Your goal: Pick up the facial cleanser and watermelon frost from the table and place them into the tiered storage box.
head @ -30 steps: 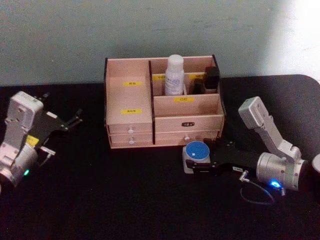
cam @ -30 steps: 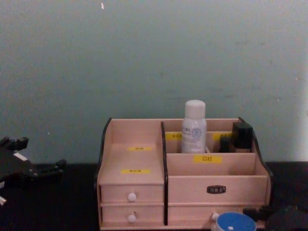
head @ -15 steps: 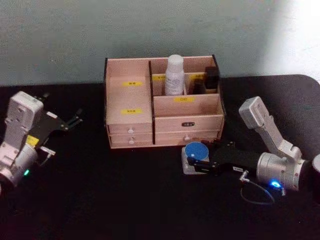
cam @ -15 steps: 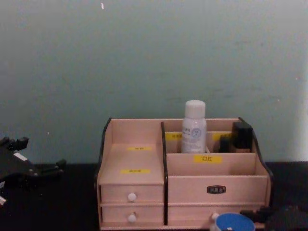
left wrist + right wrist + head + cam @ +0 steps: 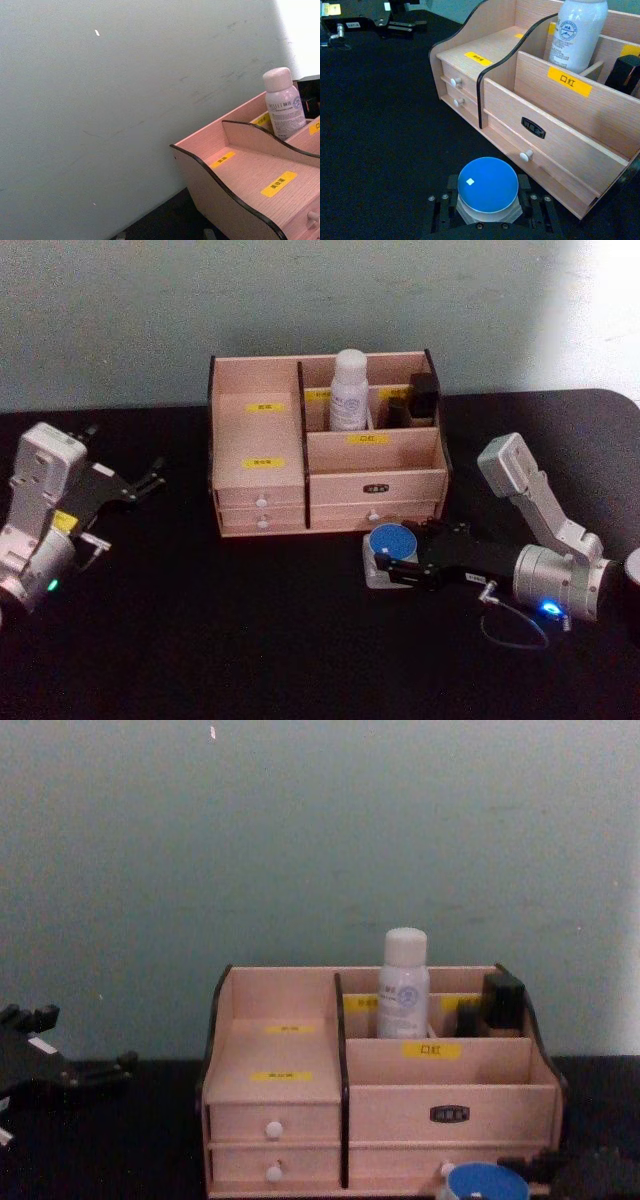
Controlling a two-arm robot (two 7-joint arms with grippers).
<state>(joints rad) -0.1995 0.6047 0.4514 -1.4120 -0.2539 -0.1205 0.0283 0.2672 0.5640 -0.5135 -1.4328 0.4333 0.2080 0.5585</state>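
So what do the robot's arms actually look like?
Both arms are silver-grey tubes with rounded joints and a boxy pale block near the wrist. Each ends in a flat black tool: the left tool, the right tool. The left arm carries a yellow sticker and a green light; the right arm has a blue light and a thin looped cable.

Bottle [image 5: 349, 390] in tiered storage box [image 5: 256, 486] rear, jar [image 5: 393, 540] before it
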